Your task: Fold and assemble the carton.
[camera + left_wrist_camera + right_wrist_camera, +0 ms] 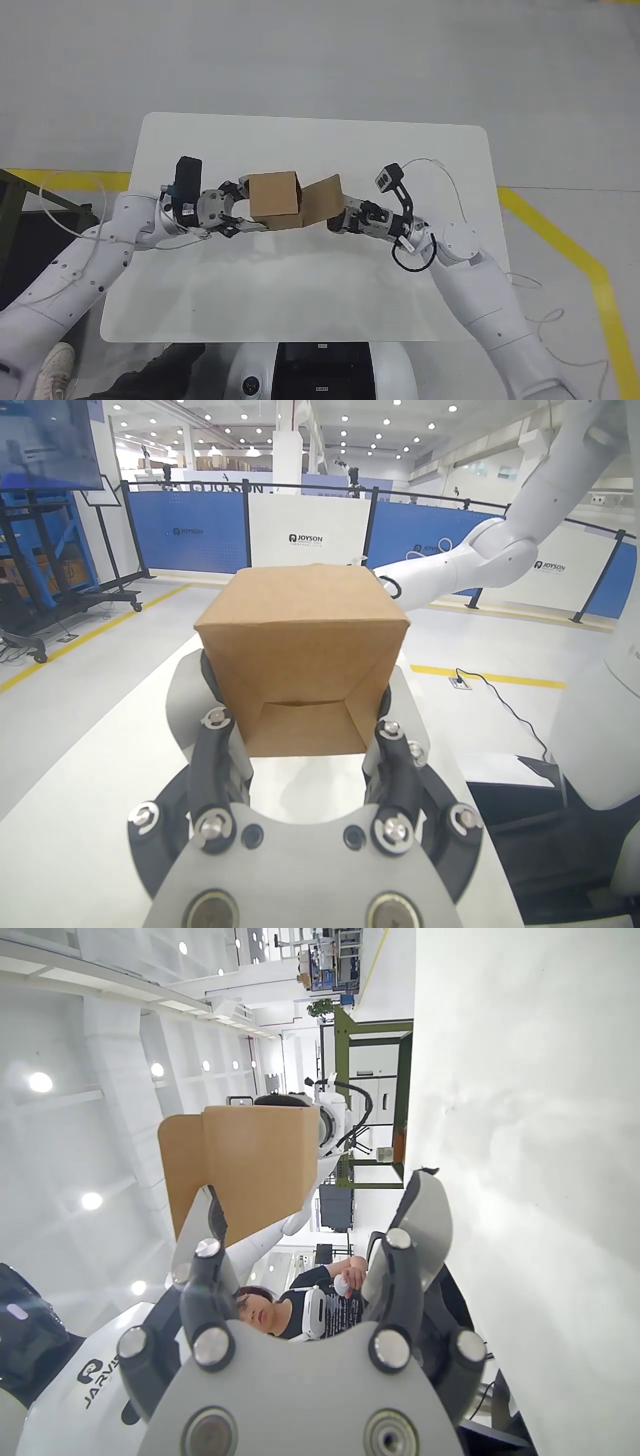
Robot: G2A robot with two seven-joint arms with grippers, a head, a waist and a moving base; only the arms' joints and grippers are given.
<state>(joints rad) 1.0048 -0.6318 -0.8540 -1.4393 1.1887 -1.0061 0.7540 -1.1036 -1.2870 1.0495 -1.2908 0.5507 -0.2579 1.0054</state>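
Left claw (pixel 302 700) level, gripping carton (pixel 300 635); right claw (pixel 320 1185) spread.

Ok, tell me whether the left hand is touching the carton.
Touching. In the left wrist view the left hand has the carton wedged between its fingers, both pressing its sides.

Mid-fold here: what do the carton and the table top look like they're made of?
The carton looks like brown paperboard or thin cardboard, matte and unprinted. The signs are its even kraft colour, crisp creases and thin flap edges. The table has a smooth white top with a faint sheen under the carton, probably laminate or painted board, but the look leaves that open.
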